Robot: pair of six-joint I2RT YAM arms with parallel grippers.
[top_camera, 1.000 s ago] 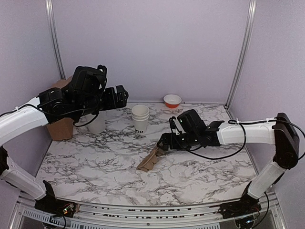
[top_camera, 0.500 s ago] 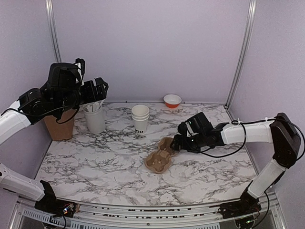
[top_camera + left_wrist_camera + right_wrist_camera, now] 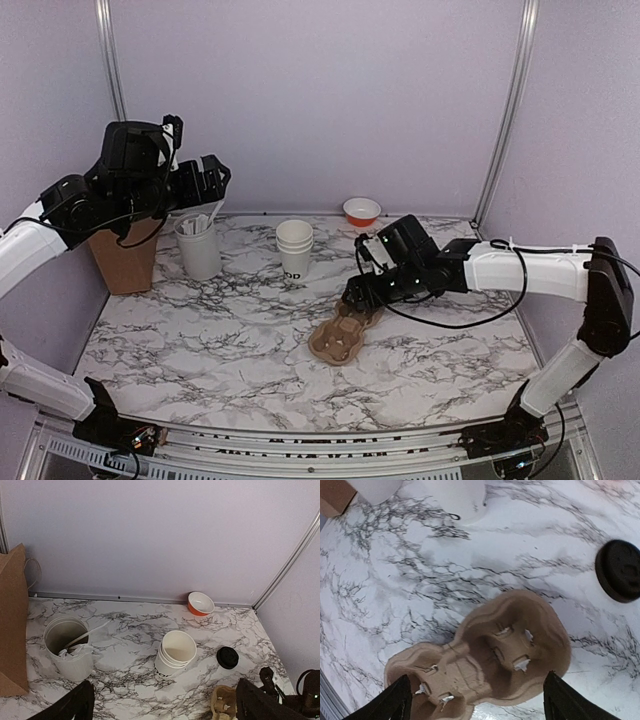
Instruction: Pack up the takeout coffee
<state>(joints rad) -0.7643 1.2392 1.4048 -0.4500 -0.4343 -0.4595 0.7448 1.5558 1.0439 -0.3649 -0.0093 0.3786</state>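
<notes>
A stack of white paper cups (image 3: 294, 247) with dark lettering stands upright at mid table; it also shows in the left wrist view (image 3: 176, 653). A black lid (image 3: 227, 657) lies flat to its right, also in the right wrist view (image 3: 620, 571). A brown cardboard cup carrier (image 3: 338, 336) lies flat on the marble, seen close in the right wrist view (image 3: 485, 655). My right gripper (image 3: 357, 296) hovers just over the carrier's far end, open, fingers (image 3: 395, 702) wide of it. My left gripper (image 3: 212, 180) is open and empty, raised high at the back left.
A grey-white canister of utensils (image 3: 199, 248) stands at the back left next to a brown paper bag (image 3: 128, 260). A small orange-and-white bowl (image 3: 361, 211) sits by the back wall. Walls close in the table on three sides.
The carrier, held tilted in my right gripper a second ago, now lies flat on the table with the gripper open above it. My left arm has swung up and left.
</notes>
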